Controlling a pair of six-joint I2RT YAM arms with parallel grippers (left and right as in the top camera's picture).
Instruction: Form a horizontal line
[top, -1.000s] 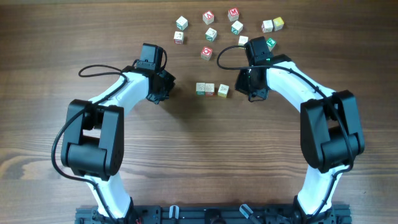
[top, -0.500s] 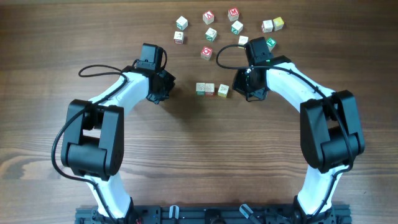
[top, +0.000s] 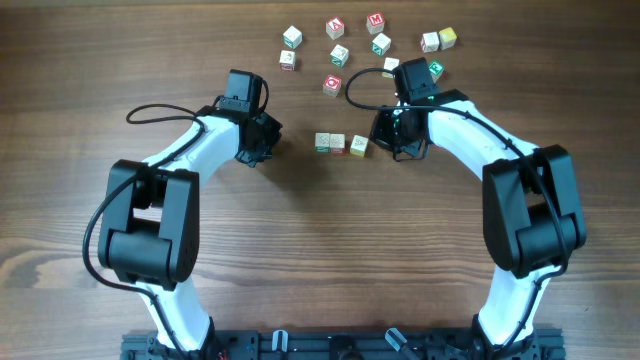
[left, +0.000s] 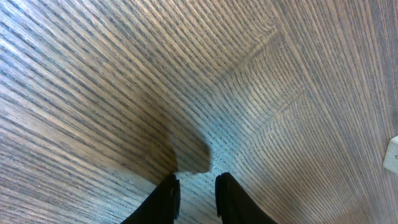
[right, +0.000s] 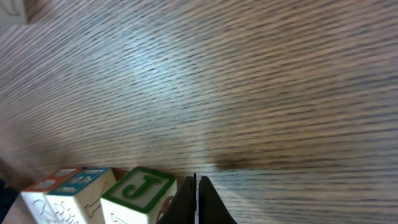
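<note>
We count three cubes in the row (top: 339, 144), which lies between our grippers, its J end just beside the right gripper (right: 196, 185), whose fingers are pressed together on nothing. The left gripper (left: 198, 182), narrowly parted and empty, sits farther off. Eleven loose cubes (top: 339, 53) lie scattered beyond both, two partly hidden by the right arm (top: 455, 120).

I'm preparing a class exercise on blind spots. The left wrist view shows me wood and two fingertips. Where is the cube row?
Observer: Overhead, the row of three cubes lies to the right of the left gripper, apart from it.
Operator: And the other side?
Observer: The right gripper is shut, close beside the green J cube at the row's end.
Operator: Any other cubes?
Observer: Loose cubes lie scattered beyond the row, away from the base.
</note>
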